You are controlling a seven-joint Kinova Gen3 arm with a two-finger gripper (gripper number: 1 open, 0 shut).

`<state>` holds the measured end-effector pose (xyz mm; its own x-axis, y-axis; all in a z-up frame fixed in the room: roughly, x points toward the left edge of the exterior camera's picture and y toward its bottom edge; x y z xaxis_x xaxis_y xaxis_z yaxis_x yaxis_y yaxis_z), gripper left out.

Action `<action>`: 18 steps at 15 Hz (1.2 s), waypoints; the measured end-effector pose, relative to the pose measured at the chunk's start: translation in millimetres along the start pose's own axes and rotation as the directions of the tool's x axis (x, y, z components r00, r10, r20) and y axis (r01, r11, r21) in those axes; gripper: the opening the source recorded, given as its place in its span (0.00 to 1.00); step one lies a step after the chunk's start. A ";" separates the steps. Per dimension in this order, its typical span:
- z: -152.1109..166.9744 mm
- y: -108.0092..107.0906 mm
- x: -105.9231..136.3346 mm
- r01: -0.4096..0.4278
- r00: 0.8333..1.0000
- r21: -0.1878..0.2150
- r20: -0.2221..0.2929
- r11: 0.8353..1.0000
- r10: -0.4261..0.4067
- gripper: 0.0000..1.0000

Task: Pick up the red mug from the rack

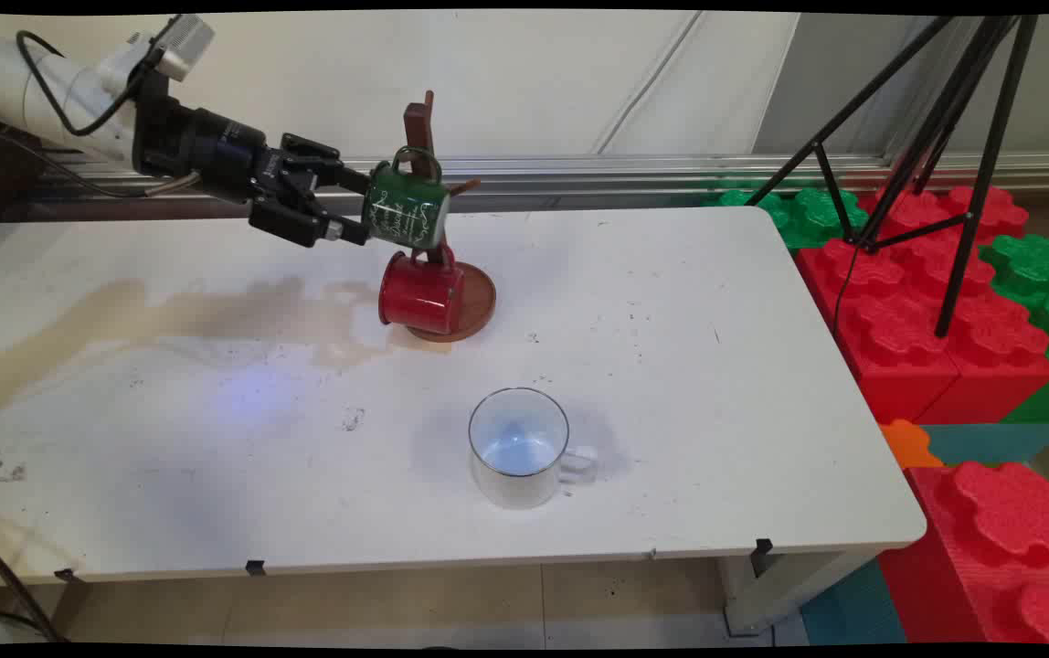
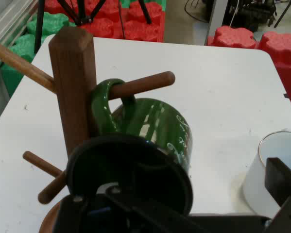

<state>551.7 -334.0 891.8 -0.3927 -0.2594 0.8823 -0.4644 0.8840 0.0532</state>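
Observation:
A green mug [image 1: 407,208] hangs by its handle on an upper peg of the wooden mug tree [image 1: 418,123], tilted with its mouth toward my gripper [image 1: 356,208]. The gripper sits right at the mug's mouth, open, with one finger above and one below the rim. In the hand view the green mug [image 2: 155,126] hangs on the peg [image 2: 145,83] beside the post [image 2: 75,87]. One finger [image 2: 282,182] stands well clear to its right. A red mug [image 1: 421,292] hangs on a lower peg, just above the tree's round base [image 1: 477,306].
A white mug [image 1: 518,446] stands upright on the table's near middle, seen also as the white mug [image 2: 276,170] at the right of the hand view. The arm's brownish shadow spreads left of the tree. Red and green foam blocks [image 1: 927,302] and a black tripod [image 1: 954,155] stand to the right.

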 end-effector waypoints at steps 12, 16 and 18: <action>-51.0 1.9 5.9 -0.100 0.995 0.026 0.020 0.995 0.100 1.00; -70.9 5.0 1.6 -0.114 0.993 0.028 0.032 0.993 0.113 1.00; -83.9 8.0 -1.9 -0.115 0.993 0.031 0.039 0.993 0.114 1.00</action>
<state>615.3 -293.8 929.8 -0.4739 -0.1717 0.8637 -0.4401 0.8957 -0.0634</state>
